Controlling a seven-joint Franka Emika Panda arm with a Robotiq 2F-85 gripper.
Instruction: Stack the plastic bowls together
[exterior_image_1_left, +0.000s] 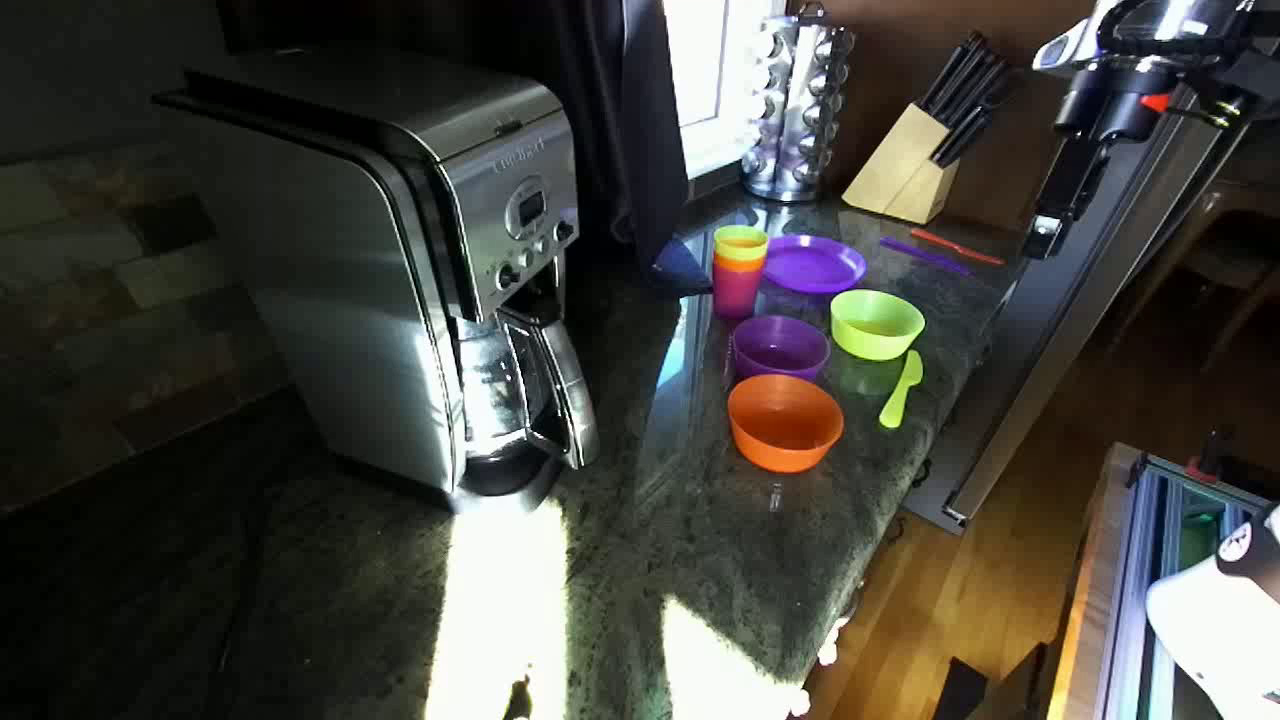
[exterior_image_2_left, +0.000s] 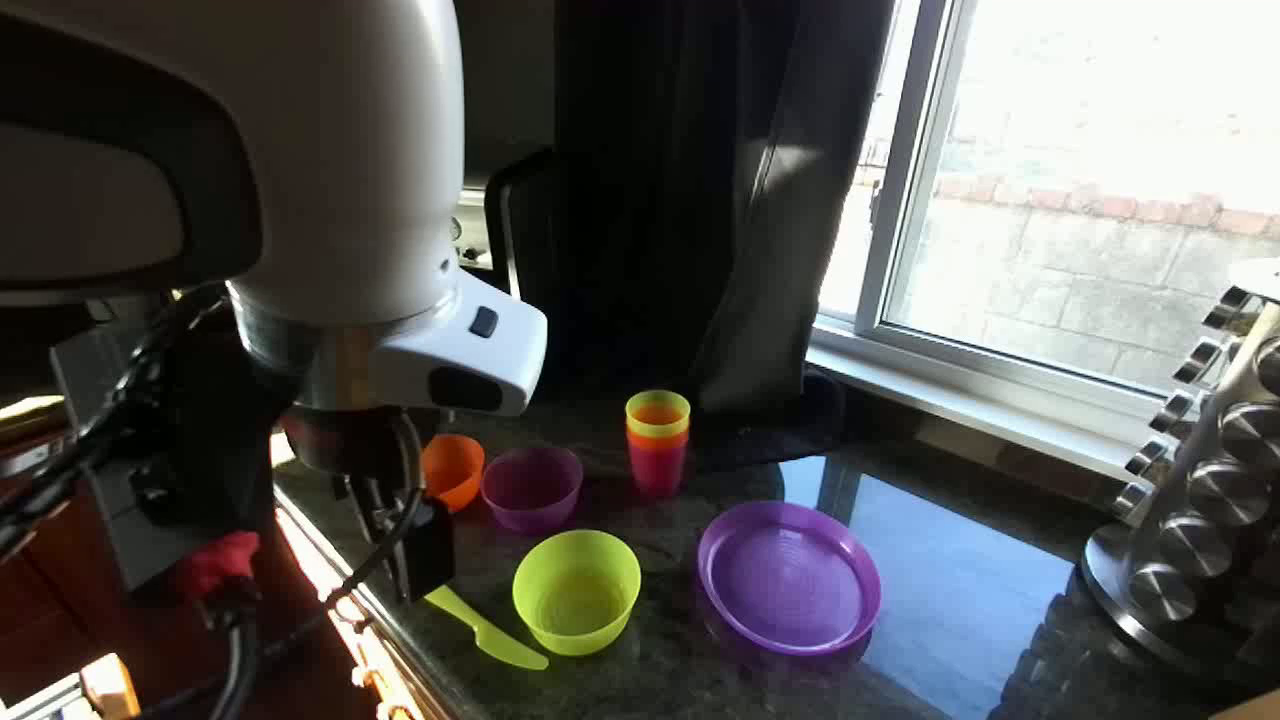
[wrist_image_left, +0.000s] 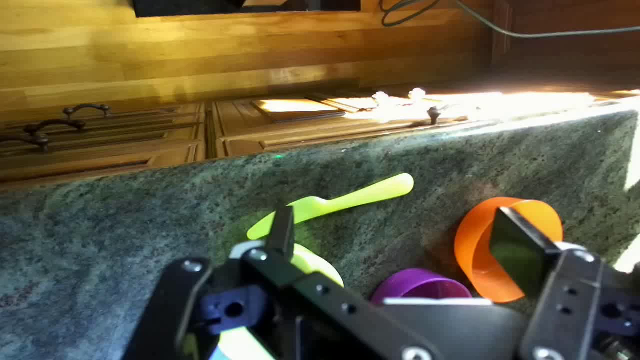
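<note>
Holds gripper (wrist_image_left: 400, 236) aloft, spread wide. Can count, on one dark counter (exterior_image_1_left: 620, 560), one coffee maker (exterior_image_1_left: 370, 260), one spice rack (exterior_image_1_left: 795, 110), one knife block (exterior_image_1_left: 900, 170), one purple plate (exterior_image_2_left: 790, 580) and three plastic bowls (exterior_image_2_left: 532, 488), with one orange bowl (exterior_image_1_left: 785, 425) just beside one purple bowl (exterior_image_1_left: 780, 346) and one lime-green bowl (exterior_image_1_left: 877, 325) near the purple one. Can add, smaller, one upright stack of cups (exterior_image_1_left: 738, 275) in three colours, one lime-green knife (exterior_image_1_left: 903, 390) beside the lime-green bowl, one purple utensil (exterior_image_1_left: 925, 256) and one red utensil (exterior_image_1_left: 957, 246).
</note>
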